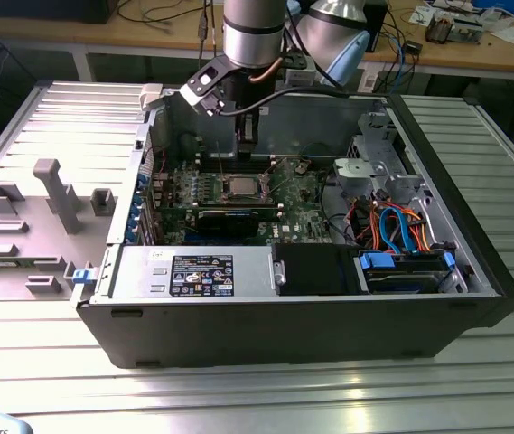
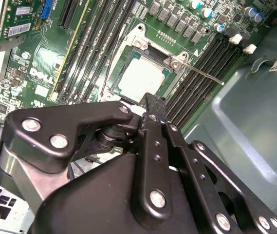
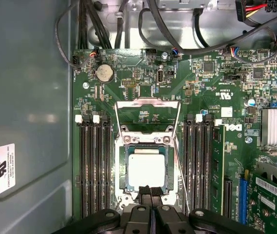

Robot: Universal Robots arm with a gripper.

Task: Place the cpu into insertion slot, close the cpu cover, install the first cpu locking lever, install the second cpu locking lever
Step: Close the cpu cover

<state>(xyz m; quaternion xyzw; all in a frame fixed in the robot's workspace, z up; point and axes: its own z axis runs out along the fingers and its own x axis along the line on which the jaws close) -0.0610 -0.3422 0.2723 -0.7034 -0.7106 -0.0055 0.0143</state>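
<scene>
Jaws pinched together, the black gripper hangs by the pale square cpu seated between long black memory slots.

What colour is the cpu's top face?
Pale silver, nearly white under the light. The cpu shows best in the first wrist view.

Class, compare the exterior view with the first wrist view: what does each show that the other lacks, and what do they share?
Exterior view: the whole open computer case on a ribbed metal table, a grey fixture tray at the exterior view's left, blue and orange cables at its right, and the arm reaching in.
First wrist view: a round coin battery, a thin lever rod beside the insertion slot, and the gripper, shut, at the slot's edge.
Both: the green motherboard with the cpu seated in that slot.
</scene>
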